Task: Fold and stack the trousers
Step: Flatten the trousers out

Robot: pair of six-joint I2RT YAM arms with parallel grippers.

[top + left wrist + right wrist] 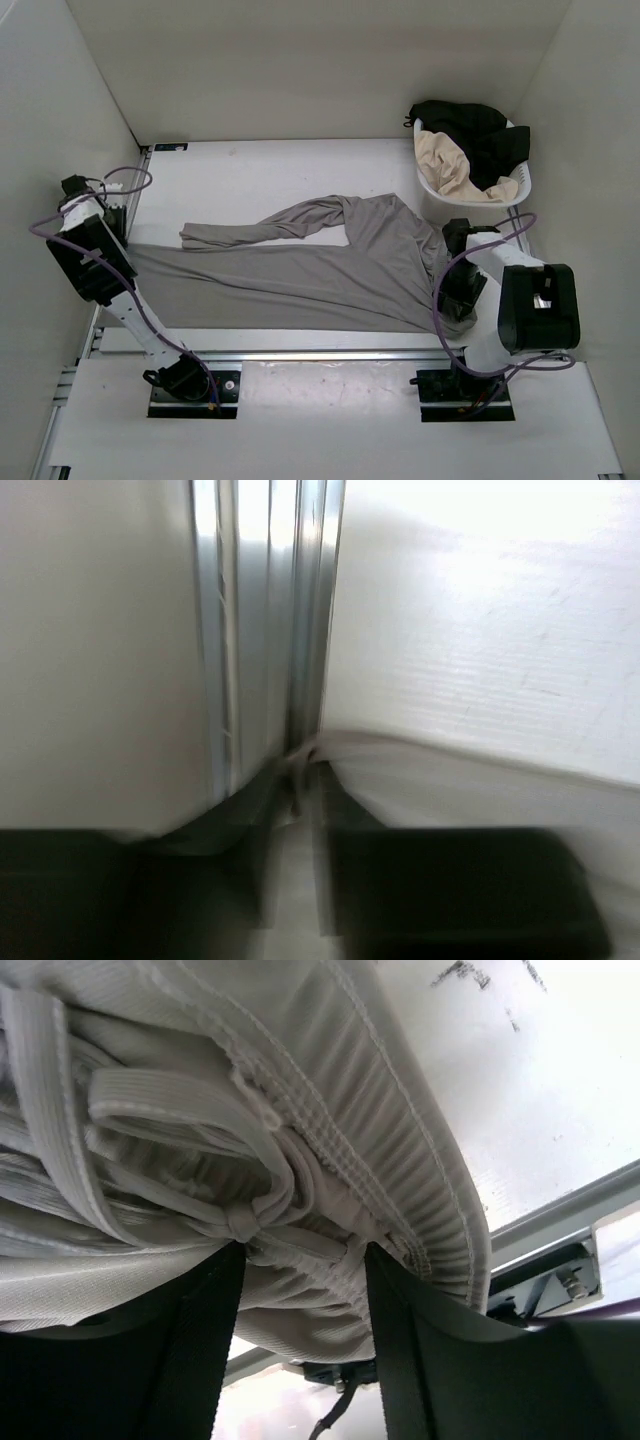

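Right fingers (pixel 180 1360) stand part open at the bunched waistband (pixel 380 1130) of the trousers (pixel 300 280) at 3 o'clock, probably to anchor it for the fold. Left fingers (pixel 460 890), at 9 o'clock, straddle fabric, and they are opening. White walls enclose the desk (pixel 250 175), and a basket (pixel 522 188) sits at 1 o'clock.

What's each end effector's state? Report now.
Left end effector: opening at a leg end of the long mid-grey soft-fabric trousers; view blurred.
Right end effector: part open at the trousers' waistband.
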